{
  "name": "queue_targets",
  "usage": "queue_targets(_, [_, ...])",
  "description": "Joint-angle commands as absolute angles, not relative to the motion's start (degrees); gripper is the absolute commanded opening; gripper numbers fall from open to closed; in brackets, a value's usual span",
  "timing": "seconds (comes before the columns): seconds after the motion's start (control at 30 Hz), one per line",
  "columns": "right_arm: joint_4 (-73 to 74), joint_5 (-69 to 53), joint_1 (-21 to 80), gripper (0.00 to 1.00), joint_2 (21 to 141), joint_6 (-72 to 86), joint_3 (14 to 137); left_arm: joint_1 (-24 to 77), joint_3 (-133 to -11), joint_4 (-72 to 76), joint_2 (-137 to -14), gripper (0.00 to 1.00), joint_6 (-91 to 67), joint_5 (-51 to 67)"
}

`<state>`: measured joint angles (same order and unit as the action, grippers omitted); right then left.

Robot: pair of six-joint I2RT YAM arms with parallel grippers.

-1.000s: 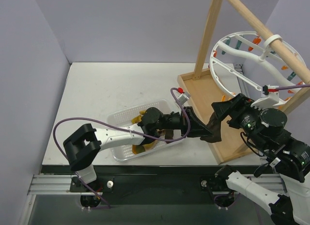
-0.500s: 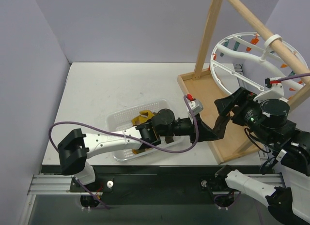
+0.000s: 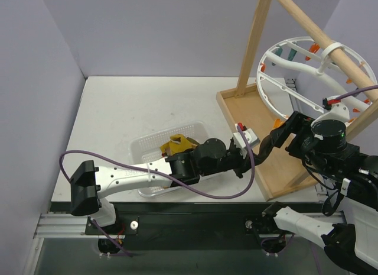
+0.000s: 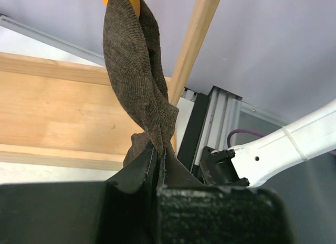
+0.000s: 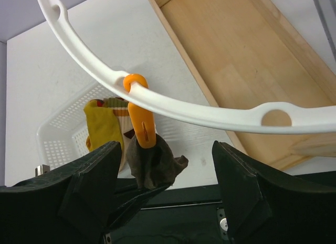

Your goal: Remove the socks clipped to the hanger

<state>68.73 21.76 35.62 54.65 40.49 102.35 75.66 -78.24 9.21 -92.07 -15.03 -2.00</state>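
The hanger (image 5: pixel 210 115) hangs tilted from the slanting wooden pole (image 3: pixel 307 18) on the right side of the surface (image 3: pixel 147 103), above the wooden tray (image 3: pixel 248 109) that forms the base of the frame; small orange and teal clips show along its far rim in the overhead view

One dark brown sock (image 4: pixel 139 86) hangs stretched from an orange clip (image 5: pixel 140 118) on the near lower part of the white ring; the clip grips the sock's upper end and the fabric twists as it drops

The left arm stretches low from its base across the near edge of the surface, over a white lattice basket (image 5: pixel 55 141), and reaches to just below the ring; the left claw (image 4: pixel 159 157) is pressed together on the lower end of the dark brown sock, the fabric pinched between its two black fingers, a little bunch of it bulging out beside them

The right claw (image 5: pixel 165 149) sits just under the ring, spread wide; its fingers (image 5: pixel 89 186) stand one on each side of the orange clip and the hanging sock, touching neither as far as the wrist view shows

In the basket lies a mustard-yellow sock (image 3: pixel 175 146), crumpled against the far wall; next to it a striped cuff (image 5: pixel 118 104) shows, partly hidden behind the clip and the brown sock in the right wrist view

A purple cable (image 3: pixel 236 192) loops from the left arm over the near edge of the surface
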Motion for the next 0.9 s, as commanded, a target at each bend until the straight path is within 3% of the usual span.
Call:
queue_targets(0.0, [70.40, 24.26, 35.77, 0.71, 55.99, 40.69, 102.49, 77.78, -82.44, 3.87, -93.51, 0.00, -9.06, -8.43])
queue_targets(0.43, [69.69, 26.01, 36.30, 0.59, 56.51, 43.24, 101.77, 81.56, -87.53, -2.81, -97.38, 0.00, -2.99, -17.31])
queue_targets(0.87, [82.87, 37.17, 40.34, 0.61, 64.85, 48.51, 110.03, 82.88, -91.84, -6.85, -101.42, 0.00, 2.11, -24.52])
